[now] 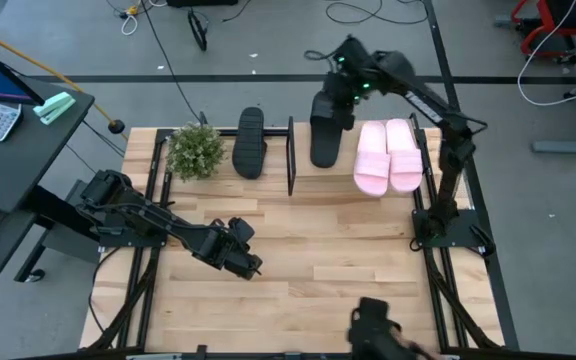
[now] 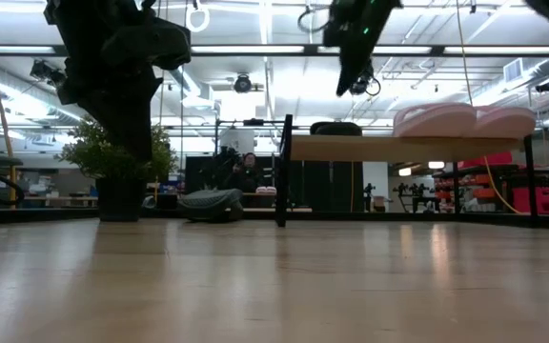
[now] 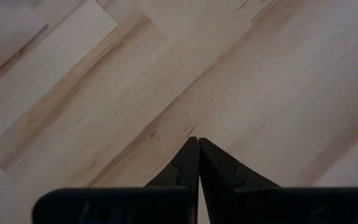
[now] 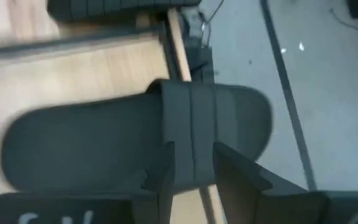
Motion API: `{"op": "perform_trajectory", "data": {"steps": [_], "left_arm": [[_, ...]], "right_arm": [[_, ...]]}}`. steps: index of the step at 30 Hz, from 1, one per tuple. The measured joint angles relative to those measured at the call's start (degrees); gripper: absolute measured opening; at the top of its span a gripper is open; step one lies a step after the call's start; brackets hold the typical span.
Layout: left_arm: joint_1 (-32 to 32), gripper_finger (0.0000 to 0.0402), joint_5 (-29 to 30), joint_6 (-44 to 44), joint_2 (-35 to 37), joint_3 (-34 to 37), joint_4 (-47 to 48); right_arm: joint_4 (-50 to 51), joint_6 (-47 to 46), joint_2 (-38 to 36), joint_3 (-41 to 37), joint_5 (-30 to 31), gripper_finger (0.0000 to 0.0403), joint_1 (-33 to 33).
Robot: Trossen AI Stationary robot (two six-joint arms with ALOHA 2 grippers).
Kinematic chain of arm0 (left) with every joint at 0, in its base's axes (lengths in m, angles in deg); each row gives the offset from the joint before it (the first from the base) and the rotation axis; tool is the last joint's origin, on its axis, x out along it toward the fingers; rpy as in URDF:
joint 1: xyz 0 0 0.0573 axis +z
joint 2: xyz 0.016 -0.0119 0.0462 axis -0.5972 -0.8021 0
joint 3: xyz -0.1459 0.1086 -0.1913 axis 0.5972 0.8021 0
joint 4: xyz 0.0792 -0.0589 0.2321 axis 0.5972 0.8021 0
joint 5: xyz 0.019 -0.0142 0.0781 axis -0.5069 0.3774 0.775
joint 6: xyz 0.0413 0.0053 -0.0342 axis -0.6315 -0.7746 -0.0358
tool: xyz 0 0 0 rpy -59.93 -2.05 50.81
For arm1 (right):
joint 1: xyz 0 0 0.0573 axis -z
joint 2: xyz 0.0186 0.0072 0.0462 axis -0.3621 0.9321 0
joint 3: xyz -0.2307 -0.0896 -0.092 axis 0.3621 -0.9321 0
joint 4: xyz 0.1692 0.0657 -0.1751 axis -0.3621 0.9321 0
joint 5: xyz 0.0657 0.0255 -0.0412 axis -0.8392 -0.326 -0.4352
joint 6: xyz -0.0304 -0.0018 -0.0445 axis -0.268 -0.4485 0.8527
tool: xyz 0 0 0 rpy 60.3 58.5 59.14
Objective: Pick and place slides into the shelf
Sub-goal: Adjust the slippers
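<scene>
Roughly: right gripper (image 1: pixel 334 88) up at far edge of shelf (image 1: pixel 330 180), directly above black slide on shelf (image 1: pixel 325 132). Fingers parted, one each side of ribbed strap in right wrist view. Low view puts gripper clear above slide with a gap between, so judged released, not grasping. Lies flat on plywood top, leftmost spot, just beside pink pair (image 1: pixel 389 156). Long axis runs near-to-far, parallel to pink ones. Far end seems to overhang board's far edge, over floor.

Key relation for next move, as a judgement: black slide on table (image 1: pixel 250 142) left to fetch. Sits off shelf, on tabletop (image 1: pixel 348 260), between plant (image 1: pixel 196 150) and shelf's left upright. Lies to the left of right gripper and lower, nearer table level. Long axis again near-to-far, same as the shelved ones, so little turning needed. Close to plant, near upright but apart. Distance from either gripper about alike. Left gripper (image 1: pixel 244 259) parked over bare mid-table, fingers pressed together, nothing between them, pointing down at wood. Free slot on shelf hard to judge; board looks mostly taken from above.

Counts: slides four. Pink two, both on shelf, side by side, touching. Black two, one on shelf, one on table. Shelved three, unshelved one. Shelf one. Plant one. Arms two.
</scene>
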Motion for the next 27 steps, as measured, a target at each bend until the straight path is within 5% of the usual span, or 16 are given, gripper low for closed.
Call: {"op": "perform_trajectory", "data": {"steps": [17, 21, 25, 27], "left_arm": [[-0.1, 0.0031, 0.2, 1.9, 0.0, 0.0, 0.1], [-0.1, 0.0024, 0.3, 1.9, 0.0, 0.0, 0.1], [-0.1, 0.0021, 0.9, 1.9, 0.0, 0.0, 0.1], [-0.1, 0.0022, 1.3, 1.9, 0.0, 0.0, 0.1]], "right_arm": [[-6.6, 9.0, 9.4, -0.8, 15.7, 0.0192, -5.9], [-5.1, 9.0, 9.4, -0.8, 15.7, 0.0136, -5.9], [-3.4, 8.4, 8.8, -0.8, 16.7, 0.0026, -5.9], [-2.4, 8.3, 8.5, -0.8, 17.4, 0.0019, -5.9]]}}
